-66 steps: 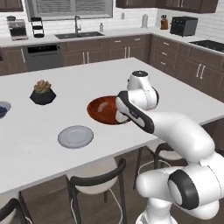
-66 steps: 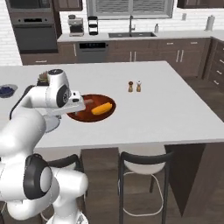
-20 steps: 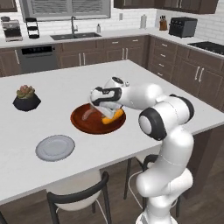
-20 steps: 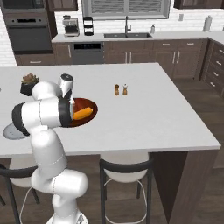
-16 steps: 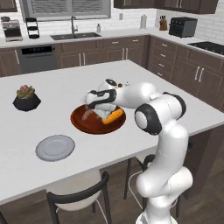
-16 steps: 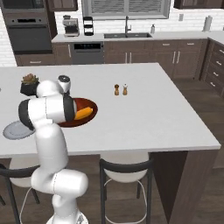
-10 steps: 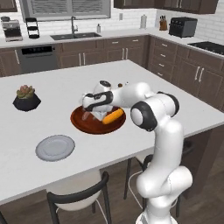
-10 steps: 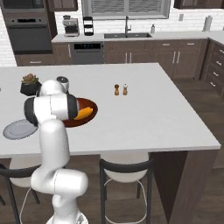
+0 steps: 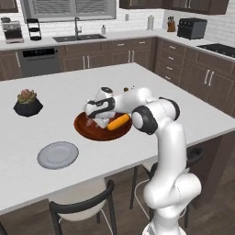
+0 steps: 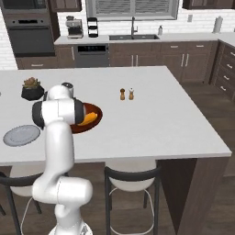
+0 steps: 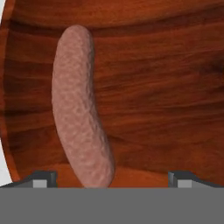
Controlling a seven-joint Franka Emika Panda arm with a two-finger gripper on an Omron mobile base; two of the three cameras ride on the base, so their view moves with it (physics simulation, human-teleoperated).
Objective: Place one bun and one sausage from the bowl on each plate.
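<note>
The reddish-brown wooden bowl (image 9: 103, 133) sits on the white island counter with an orange bun (image 9: 118, 122) in its right half. My gripper (image 9: 94, 119) reaches down into the bowl's left half. In the hand view a pinkish-brown sausage (image 11: 81, 109) lies on the bowl's wooden floor (image 11: 166, 87). Its near end lies between my open gripper's (image 11: 111, 177) fingertips (image 11: 41, 177), closer to the left one, and nothing is held. The light grey plate (image 9: 57, 154) lies bare on the counter, left of the bowl. From the right side my arm covers part of the bowl (image 10: 89, 124), and the bun (image 10: 87, 118) shows.
A black plant pot (image 9: 27, 104) stands beyond the grey plate (image 10: 21, 135). Salt and pepper shakers (image 10: 126, 94) stand right of the bowl. Stools are tucked under the counter's near edge (image 9: 92, 176). A sink and cabinets line the back wall.
The hand has swung left across the bowl and dropped lower over its left half. The jaws stayed open. The bun and the bowl have not moved.
</note>
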